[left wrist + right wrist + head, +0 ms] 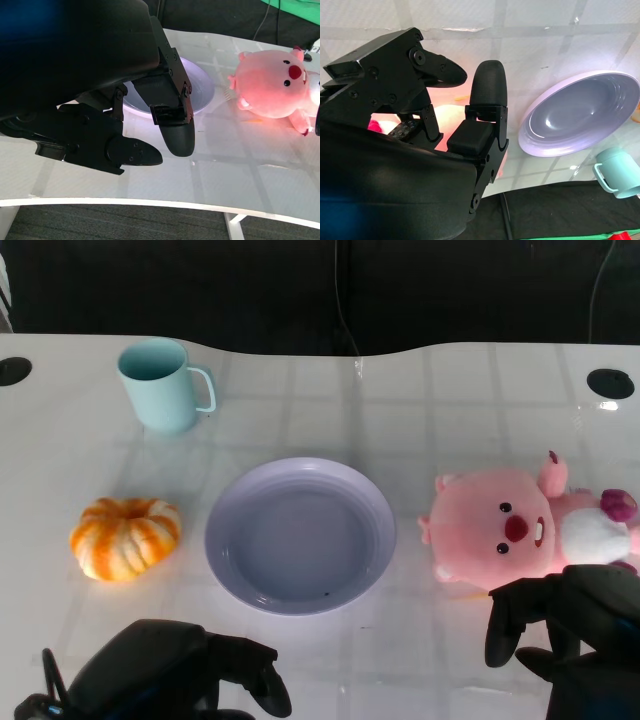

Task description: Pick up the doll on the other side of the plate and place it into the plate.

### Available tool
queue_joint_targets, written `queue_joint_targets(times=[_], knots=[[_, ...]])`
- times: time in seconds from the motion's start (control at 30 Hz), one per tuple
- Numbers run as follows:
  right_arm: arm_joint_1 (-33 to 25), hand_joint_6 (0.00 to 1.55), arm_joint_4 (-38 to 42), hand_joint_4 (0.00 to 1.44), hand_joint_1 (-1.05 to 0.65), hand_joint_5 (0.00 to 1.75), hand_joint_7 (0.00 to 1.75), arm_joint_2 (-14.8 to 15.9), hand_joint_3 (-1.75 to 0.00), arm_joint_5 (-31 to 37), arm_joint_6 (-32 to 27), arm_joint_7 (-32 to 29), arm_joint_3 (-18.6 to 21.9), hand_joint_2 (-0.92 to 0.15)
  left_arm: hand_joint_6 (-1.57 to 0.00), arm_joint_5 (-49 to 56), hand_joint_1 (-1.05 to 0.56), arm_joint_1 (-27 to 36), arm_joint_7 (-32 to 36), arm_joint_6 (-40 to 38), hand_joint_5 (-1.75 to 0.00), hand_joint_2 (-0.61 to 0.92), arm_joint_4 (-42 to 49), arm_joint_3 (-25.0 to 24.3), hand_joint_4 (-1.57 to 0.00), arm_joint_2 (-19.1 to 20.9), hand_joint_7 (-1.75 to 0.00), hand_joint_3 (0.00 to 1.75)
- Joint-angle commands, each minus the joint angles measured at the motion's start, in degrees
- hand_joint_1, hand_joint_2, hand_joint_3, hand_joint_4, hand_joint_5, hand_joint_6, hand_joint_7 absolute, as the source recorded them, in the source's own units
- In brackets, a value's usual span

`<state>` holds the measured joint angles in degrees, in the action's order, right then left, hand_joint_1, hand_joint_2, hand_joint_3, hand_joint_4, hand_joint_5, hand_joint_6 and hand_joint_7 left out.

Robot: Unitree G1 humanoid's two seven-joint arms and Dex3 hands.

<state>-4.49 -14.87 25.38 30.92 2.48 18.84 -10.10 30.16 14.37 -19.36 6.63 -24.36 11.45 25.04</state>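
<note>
A pink plush doll (510,527) with a white belly lies on the table to the right of the lilac plate (300,535). The doll (274,83) also shows in the left wrist view beyond the plate (202,90). My right hand (570,630) hovers just in front of the doll, fingers apart and holding nothing; in its wrist view the doll's pink (447,112) shows behind the fingers (487,90). My left hand (170,670) hovers at the near edge, in front of the plate's left side, empty with fingers loosely spread (175,135).
A pale teal mug (160,385) stands at the back left. An orange-and-white pumpkin toy (125,537) lies left of the plate. Two dark cable holes (610,383) sit at the table's far corners. The table's near edge (150,202) runs under the left hand.
</note>
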Motion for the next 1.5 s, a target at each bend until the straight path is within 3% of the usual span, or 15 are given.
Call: queue_joint_targets(times=[0.03, 1.1, 1.2, 1.23, 1.27, 1.33, 1.37, 1.5], knots=[[0.59, 0.91, -0.17, 0.85, -0.07, 1.55, 1.00, 0.75, -0.92, 0.13, 0.30, -0.32, 0.05, -0.54, -0.85, -0.38, -0.20, -0.28, -0.65, -0.44, -1.37, 0.92, -0.29, -0.53, -0.70, 0.89, -0.68, 0.24], [1.05, 0.91, 0.76, 0.86, -0.07, 1.54, 0.99, 0.59, -0.92, -0.13, 0.90, -0.80, 0.48, -0.54, -0.85, -0.38, -0.19, -0.80, -0.50, -0.43, -1.40, 0.92, 0.34, -0.39, -0.69, 0.96, -0.69, 0.23], [0.95, 0.90, -0.29, 0.81, -0.07, 1.46, 0.85, -0.28, -0.77, -0.12, -1.67, -0.66, 1.01, -0.59, -0.85, -0.07, -0.20, -0.83, -0.38, -0.10, -1.39, 0.92, 0.57, -0.45, -0.68, 1.26, -0.69, 0.24], [0.84, 0.90, -0.50, 0.80, -0.08, 1.35, 0.75, -0.58, -0.70, -0.02, -1.93, -1.34, 1.25, -0.63, -0.85, -0.03, -0.21, -0.84, -0.49, -0.18, -1.39, 0.92, 0.57, -0.45, -0.68, 1.32, -0.69, 0.25], [0.73, 0.90, -0.64, 0.82, -0.09, 1.11, 0.54, -0.77, -0.55, 0.02, -1.86, -2.10, 1.49, -0.70, -0.84, 0.02, -0.21, -0.87, -0.51, -0.12, -1.39, 0.92, 0.58, -0.44, -0.68, 1.39, -0.69, 0.25], [0.56, 0.95, -0.39, 0.84, -0.09, 0.91, 0.31, -1.07, -0.33, 0.12, -0.72, -4.32, 1.93, -0.81, -0.84, -0.16, -0.21, -0.89, -0.56, -0.14, -1.38, 0.92, 0.60, -0.47, -0.68, 1.36, -0.69, 0.26], [0.51, 0.89, -0.07, 0.83, -0.10, 0.78, 0.18, -1.26, -0.24, 0.29, 0.06, -5.91, 2.26, -0.83, -0.84, -0.27, -0.21, -0.89, -0.56, -0.14, -1.38, 0.92, 0.62, -0.49, -0.69, 1.31, -0.69, 0.26], [0.64, 0.74, 0.38, 0.69, -0.18, 0.62, 0.03, -1.53, -0.15, 1.84, 0.09, -9.66, 2.92, -0.87, -0.84, -0.46, -0.20, -0.99, -0.35, 0.25, -1.38, 0.92, 1.00, -0.53, -0.69, 1.32, -0.69, 0.25]])
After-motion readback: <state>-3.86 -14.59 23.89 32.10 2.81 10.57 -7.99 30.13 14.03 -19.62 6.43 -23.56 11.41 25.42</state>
